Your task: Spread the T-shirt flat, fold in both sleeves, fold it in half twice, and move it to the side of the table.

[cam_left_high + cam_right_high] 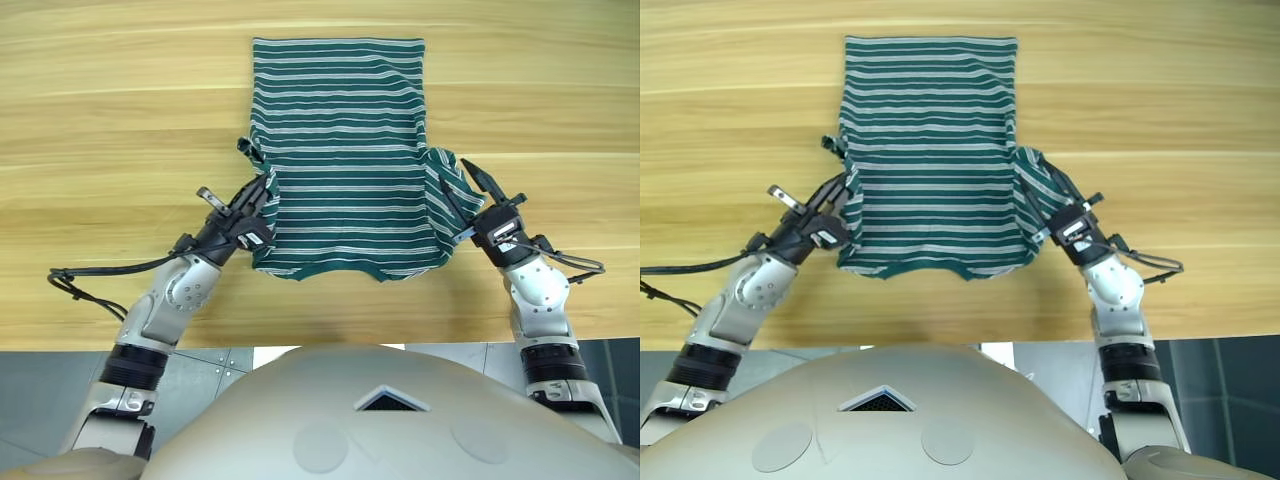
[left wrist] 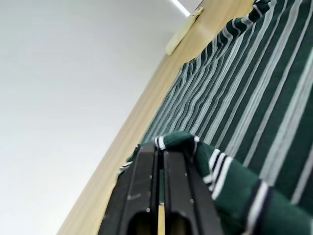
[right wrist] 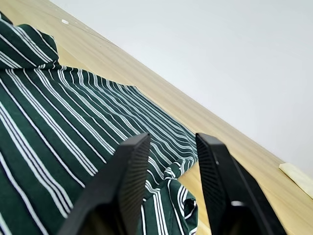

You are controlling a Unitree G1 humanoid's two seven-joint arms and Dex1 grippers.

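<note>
My left gripper [image 2: 160,147] pinches the striped T-shirt's [image 1: 340,120] left sleeve [image 1: 254,152] for folding inward. My right gripper [image 3: 172,144] gapes over the right sleeve [image 1: 440,168].

The T-shirt [image 1: 340,130] is soft knit cloth, matt, its thin stripes woven in, and it is rumpled at the sleeves. Under it, the table [image 1: 100,120] shows light wood grain with a smooth, faintly satin finish. The left gripper [image 2: 159,149] looks like hard matt black plastic. So does the right gripper [image 3: 171,142], finely ribbed on its inner faces. The right forearm [image 1: 540,290] wears a silvery, smooth shell with a dull sheen. A black, rubbery cable [image 1: 100,270] trails over the wood.
</note>
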